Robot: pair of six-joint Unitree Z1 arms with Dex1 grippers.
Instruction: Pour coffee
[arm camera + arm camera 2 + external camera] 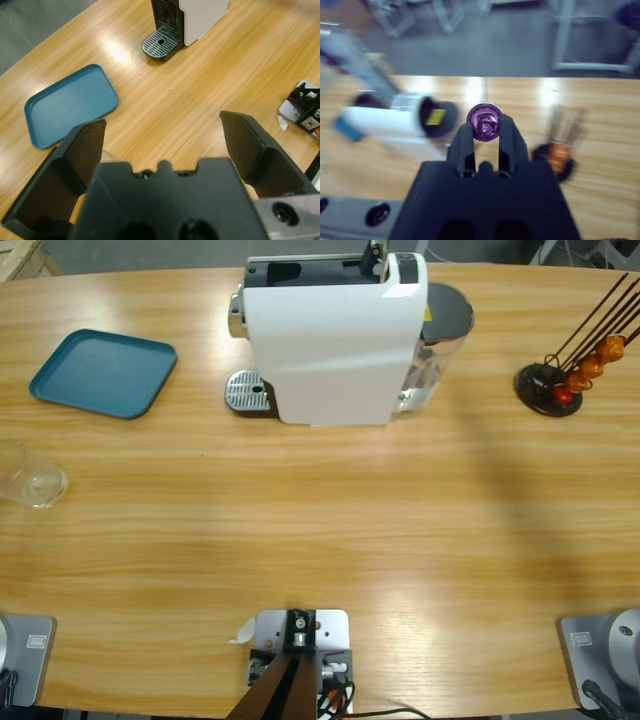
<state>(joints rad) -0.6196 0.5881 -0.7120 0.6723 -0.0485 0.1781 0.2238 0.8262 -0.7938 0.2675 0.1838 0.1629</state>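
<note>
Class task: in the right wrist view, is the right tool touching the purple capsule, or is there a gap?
Touching. The right wrist view shows the purple capsule pinched between the right tool's two black jaws, no gap on either side.

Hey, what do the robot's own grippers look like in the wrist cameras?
Both are matte black. The left gripper has two broad, flat, wedge-shaped jaws on a blocky body with round screw holes. The right gripper shows two narrower rounded jaws on a similar black body.

Showing glossy wood-grain table [320, 530], smooth white plastic coffee machine [335, 340], perforated metal drip grate [248, 393], matt teal tray [103, 372], clear glass [30, 478].
</note>
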